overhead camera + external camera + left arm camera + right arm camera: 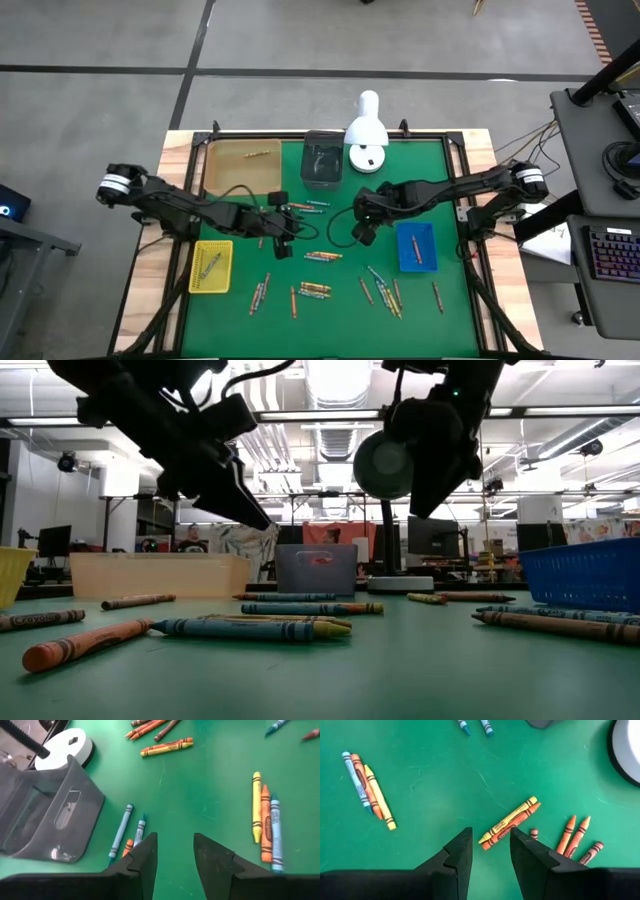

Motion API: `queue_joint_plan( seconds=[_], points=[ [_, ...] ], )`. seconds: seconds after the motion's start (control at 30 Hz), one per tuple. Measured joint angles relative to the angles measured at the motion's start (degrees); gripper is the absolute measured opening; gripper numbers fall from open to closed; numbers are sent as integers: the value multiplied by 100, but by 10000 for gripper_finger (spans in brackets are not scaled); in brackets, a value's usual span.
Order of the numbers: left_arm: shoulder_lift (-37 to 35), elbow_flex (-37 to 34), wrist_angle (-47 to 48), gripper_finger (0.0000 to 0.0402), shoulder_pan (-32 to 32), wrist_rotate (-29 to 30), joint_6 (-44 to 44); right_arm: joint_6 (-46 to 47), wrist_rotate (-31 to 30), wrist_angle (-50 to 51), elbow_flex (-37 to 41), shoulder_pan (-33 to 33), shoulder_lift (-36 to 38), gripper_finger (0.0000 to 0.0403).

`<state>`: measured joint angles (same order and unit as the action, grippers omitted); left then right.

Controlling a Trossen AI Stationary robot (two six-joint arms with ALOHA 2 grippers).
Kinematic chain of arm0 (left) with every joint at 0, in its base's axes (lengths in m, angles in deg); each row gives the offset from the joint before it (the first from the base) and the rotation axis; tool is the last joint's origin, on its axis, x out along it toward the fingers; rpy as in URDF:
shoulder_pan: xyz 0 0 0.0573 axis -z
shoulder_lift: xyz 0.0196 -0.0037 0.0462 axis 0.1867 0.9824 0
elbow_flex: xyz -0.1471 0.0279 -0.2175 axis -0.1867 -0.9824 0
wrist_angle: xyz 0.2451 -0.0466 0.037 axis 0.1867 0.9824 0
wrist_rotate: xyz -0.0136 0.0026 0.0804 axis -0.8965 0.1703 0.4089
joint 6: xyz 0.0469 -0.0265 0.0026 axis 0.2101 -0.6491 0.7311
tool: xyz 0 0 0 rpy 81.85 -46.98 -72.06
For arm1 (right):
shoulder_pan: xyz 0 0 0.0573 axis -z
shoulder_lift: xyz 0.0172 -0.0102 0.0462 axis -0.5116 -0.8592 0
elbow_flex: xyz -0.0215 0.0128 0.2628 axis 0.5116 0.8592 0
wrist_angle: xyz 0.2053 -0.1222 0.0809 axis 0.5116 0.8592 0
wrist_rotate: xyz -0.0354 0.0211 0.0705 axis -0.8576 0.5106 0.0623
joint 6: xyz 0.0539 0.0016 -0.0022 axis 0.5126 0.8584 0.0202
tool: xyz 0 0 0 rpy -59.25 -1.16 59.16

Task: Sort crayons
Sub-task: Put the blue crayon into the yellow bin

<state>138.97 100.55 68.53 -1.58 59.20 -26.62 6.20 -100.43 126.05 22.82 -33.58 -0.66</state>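
Note:
Many crayons lie flat on the green mat (pixel 340 300). My left gripper (pixel 283 240) hovers open and empty above the mat's left middle; in its wrist view (pixel 175 855) two blue crayons (pixel 121 830) lie just ahead by the grey tray. My right gripper (pixel 362 228) hovers open and empty at the mat's middle; in its wrist view (pixel 491 852) a yellow and orange crayon pair (pixel 510 822) lies just ahead of the fingertips. A blue, orange and yellow trio (pixel 322 256) lies between the two grippers and shows in both wrist views (pixel 265 827) (pixel 367 790).
A yellow tray (pixel 211 266) holding crayons stands at the near left, a blue tray (pixel 415 246) at the right, a clear amber tray (pixel 243 165) at the far left, and a grey tray (pixel 322 160) beside a white lamp base (pixel 366 135) at the far middle. More crayons (pixel 385 292) lie along the near side.

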Motion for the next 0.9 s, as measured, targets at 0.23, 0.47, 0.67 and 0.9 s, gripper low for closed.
queue_joint_plan(
  seconds=[0.23,0.47,0.67,0.9],
  points=[
    [243,0,-128,114,-224,-124,215,-65,-46,-17,0,4,1,118],
    [457,0,-357,114,-725,-773,515,-147,-48,-49,0,4,1,118],
    [791,0,-744,114,-1035,-1137,680,-150,-57,-81,0,4,-1,118],
    [1258,0,-893,114,-1293,-1147,750,-150,-61,-95,4,4,-1,118]
  ],
)
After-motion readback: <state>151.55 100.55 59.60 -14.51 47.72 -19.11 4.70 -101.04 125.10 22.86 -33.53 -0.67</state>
